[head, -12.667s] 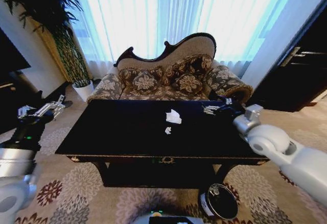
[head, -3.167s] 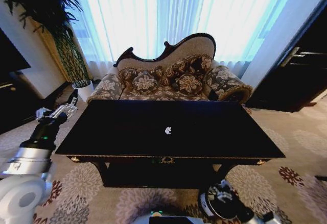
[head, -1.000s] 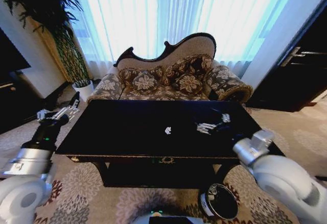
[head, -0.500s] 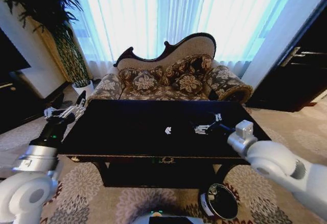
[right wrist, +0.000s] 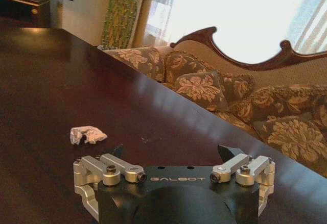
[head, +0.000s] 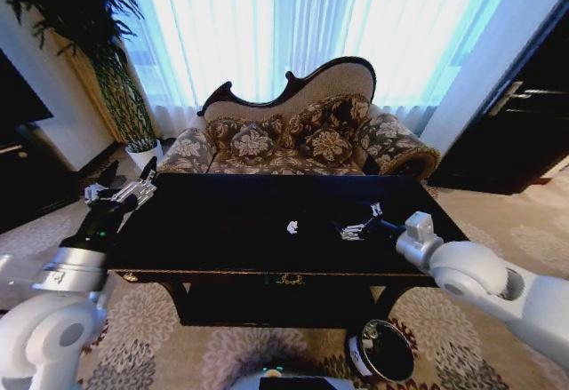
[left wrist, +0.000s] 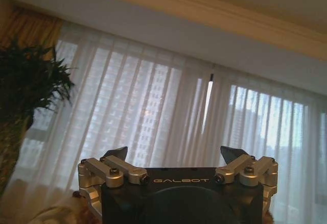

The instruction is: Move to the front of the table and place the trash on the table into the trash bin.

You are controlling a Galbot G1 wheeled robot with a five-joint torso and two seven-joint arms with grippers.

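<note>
The glossy black table (head: 222, 230) stands in front of me. One small white paper scrap of trash (head: 292, 226) lies near its middle, and the right wrist view shows this scrap (right wrist: 88, 134) on the dark top. My right gripper (head: 356, 226) hovers open just above the tabletop, a short way right of the scrap, with nothing between its fingers. My left gripper (head: 133, 190) is open and raised at the table's far left corner, pointing up toward the curtains. The black trash bin (head: 382, 350) stands on the carpet under the table's front right.
A patterned sofa (head: 293, 137) stands right behind the table, before a bright curtained window. A potted plant (head: 124, 97) stands at the back left and a dark door (head: 524, 106) at the right. Patterned carpet surrounds the table.
My right gripper has come up from the bin and reached leftward over the table toward the scrap. My left gripper has crept in toward the table's left corner. The larger white tissue is gone from the table.
</note>
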